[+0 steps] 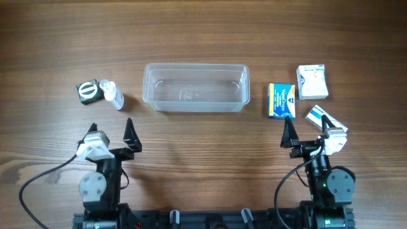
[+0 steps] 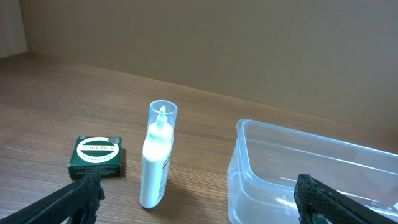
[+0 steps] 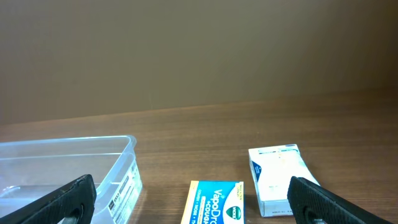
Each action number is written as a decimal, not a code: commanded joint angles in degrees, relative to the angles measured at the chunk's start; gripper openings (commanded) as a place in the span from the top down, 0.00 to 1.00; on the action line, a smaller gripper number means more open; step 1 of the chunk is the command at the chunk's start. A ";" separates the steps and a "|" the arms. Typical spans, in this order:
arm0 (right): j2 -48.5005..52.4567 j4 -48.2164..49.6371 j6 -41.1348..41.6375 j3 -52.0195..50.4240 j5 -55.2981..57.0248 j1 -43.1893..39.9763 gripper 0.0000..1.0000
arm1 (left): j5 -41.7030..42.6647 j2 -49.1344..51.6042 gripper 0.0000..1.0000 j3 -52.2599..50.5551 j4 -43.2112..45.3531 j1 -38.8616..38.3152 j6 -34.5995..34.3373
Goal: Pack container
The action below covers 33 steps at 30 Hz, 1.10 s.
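The clear plastic container [image 1: 195,86] stands empty at the table's middle; it also shows in the left wrist view [image 2: 298,174] and the right wrist view [image 3: 68,174]. A white bottle [image 1: 113,94] [image 2: 155,162] and a dark green box [image 1: 88,91] [image 2: 95,157] lie to its left. A blue-and-yellow carton [image 1: 281,100] [image 3: 214,203], a white box [image 1: 312,81] [image 3: 278,180] and another white-and-blue box [image 1: 325,121] lie to its right. My left gripper [image 1: 112,131] [image 2: 199,205] is open and empty, near of the bottle. My right gripper [image 1: 306,132] [image 3: 193,208] is open and empty, near of the carton.
The wooden table [image 1: 203,38] runs wide behind the container. A plain wall stands beyond the table in the wrist views. Black cables [image 1: 38,181] lie by the arm bases at the near edge.
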 commanded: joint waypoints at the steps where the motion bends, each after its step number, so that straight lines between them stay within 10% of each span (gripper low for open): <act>1: 0.09 0.15 -0.15 -0.11 -0.28 -0.28 0.00 | 0.48 -0.09 0.00 -0.26 -0.04 0.42 1.09; 33: 6.21 -0.57 2.84 8.00 -1.40 -0.28 0.00 | 0.50 -0.09 0.00 -0.26 -0.04 0.42 1.09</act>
